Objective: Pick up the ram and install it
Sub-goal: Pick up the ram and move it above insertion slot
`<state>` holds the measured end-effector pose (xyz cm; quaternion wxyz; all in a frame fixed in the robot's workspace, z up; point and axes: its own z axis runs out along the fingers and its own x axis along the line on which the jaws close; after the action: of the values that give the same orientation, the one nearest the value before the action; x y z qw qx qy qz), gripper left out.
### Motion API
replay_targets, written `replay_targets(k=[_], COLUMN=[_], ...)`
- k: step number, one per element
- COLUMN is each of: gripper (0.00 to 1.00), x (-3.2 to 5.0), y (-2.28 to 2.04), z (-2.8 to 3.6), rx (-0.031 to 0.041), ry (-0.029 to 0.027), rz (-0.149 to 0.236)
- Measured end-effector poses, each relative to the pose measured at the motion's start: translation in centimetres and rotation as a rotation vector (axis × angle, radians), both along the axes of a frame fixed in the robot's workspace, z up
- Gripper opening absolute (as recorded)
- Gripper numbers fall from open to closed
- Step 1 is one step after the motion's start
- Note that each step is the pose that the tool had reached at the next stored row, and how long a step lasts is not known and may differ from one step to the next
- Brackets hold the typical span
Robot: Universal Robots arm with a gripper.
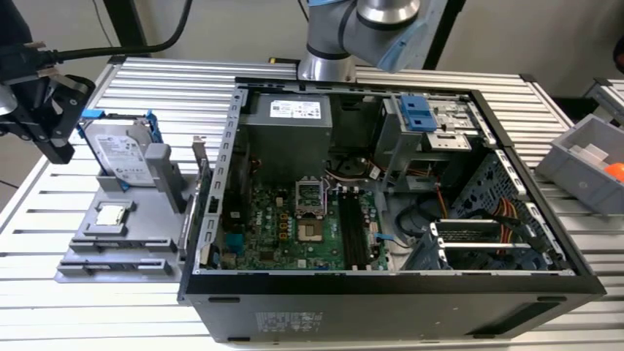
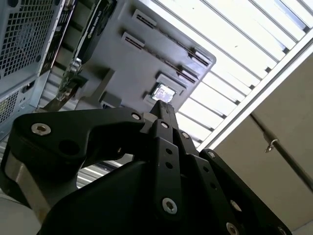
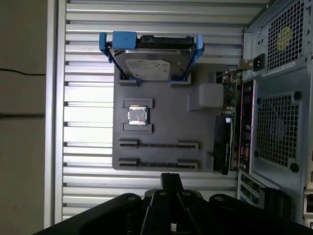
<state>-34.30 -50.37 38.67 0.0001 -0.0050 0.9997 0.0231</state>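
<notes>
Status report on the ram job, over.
Black pincer shut, holding nothing, next to flat grey plastic parts tray. Tray's two long slots each hold a ram stick. Nothing in the way.

Hard drive [image 1: 125, 153], processor chip [image 1: 111, 214] on gray holder [image 1: 146, 228] beside open case [image 1: 390, 290]

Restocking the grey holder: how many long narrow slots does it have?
2: one slot beside the processor chip, the other slot nearer the claw; both on the grey holder, each holding a ram stick.
</notes>
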Motion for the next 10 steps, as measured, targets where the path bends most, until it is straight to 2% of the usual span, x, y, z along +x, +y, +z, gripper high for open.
replay_targets(k=[10], gripper=[0.00], x=[0.00], y=[-1.23], z=[-0.01], rx=[0.0000], ry=[0.0000], rz=[0.000])
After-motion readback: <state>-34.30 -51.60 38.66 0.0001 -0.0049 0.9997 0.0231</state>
